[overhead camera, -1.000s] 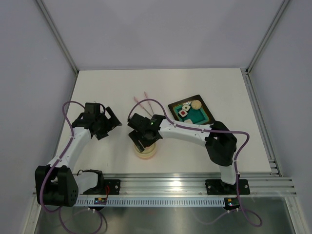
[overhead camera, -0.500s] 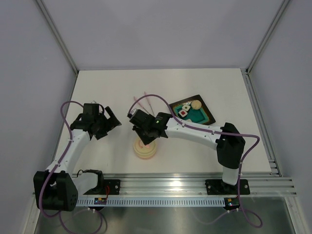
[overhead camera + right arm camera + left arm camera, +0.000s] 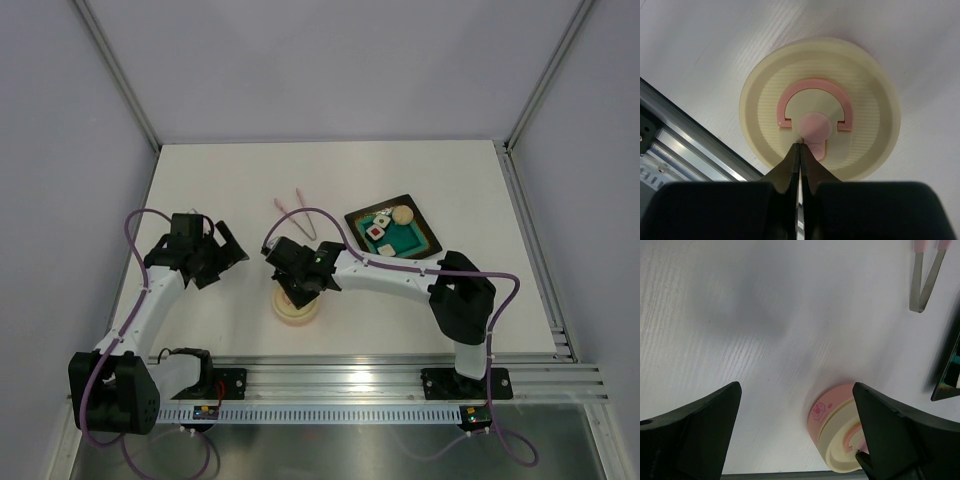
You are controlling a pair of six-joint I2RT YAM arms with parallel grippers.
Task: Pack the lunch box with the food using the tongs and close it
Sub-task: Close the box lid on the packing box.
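The lunch box [image 3: 297,316] sat closed near the front edge of the table [image 3: 470,300], its lid [image 3: 867,115] on. The right gripper [image 3: 800,146] hung straight above it, fingers pressed together, tips at the lid's pink knob [image 3: 815,125]. I could not tell whether they pinched it. The tongs [image 3: 297,210] lay at twelve o'clock from the box. The tray [image 3: 352,216] with the food [image 3: 375,231] sat at two o'clock. The left gripper [image 3: 205,255] hovered at ten o'clock, fingers spread wide, holding nothing.
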